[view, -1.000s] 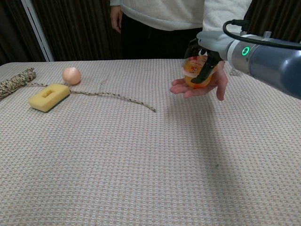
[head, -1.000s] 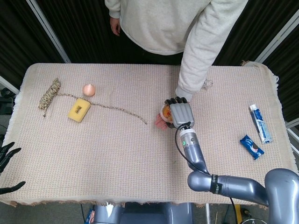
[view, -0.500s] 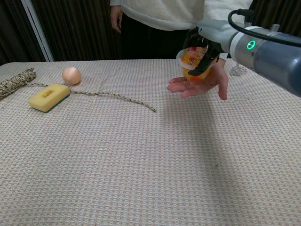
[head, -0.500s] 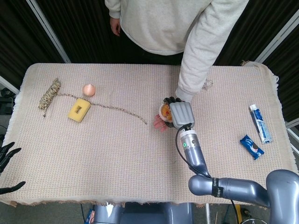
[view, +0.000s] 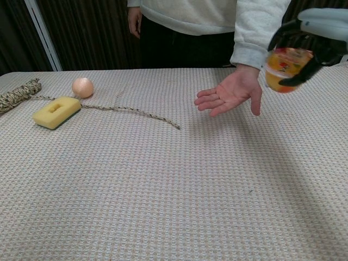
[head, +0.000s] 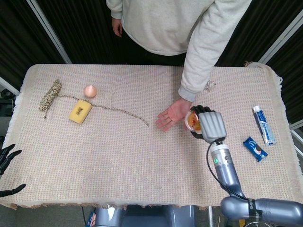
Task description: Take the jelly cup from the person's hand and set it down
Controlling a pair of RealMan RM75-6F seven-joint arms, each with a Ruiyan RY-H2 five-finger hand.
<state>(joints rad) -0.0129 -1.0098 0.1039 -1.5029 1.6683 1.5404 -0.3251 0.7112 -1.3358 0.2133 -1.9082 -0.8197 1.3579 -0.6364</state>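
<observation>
The jelly cup now hangs in the air to the right of the person's hand, gripped by the right robot hand, whose dark fingers wrap its sides; half a second ago it had only just left the palm, and a second ago it sat on it. The palm lies open and bare, turned up above the table, so the taking part of the task looks finished and only the setting down remains. The cup is clear plastic with orange jelly and fruit pieces inside, and it tilts slightly in the grip; it is well above the cloth, so a lowering move onto the bare weave on the right seems the likely next step. The left robot hand shows at the near left edge of the head view, fingers spread and holding nothing. Further out lie a yellow sponge, a coil of rope and a small peach-coloured ball on the left, and a tube and a blue packet on the right.
</observation>
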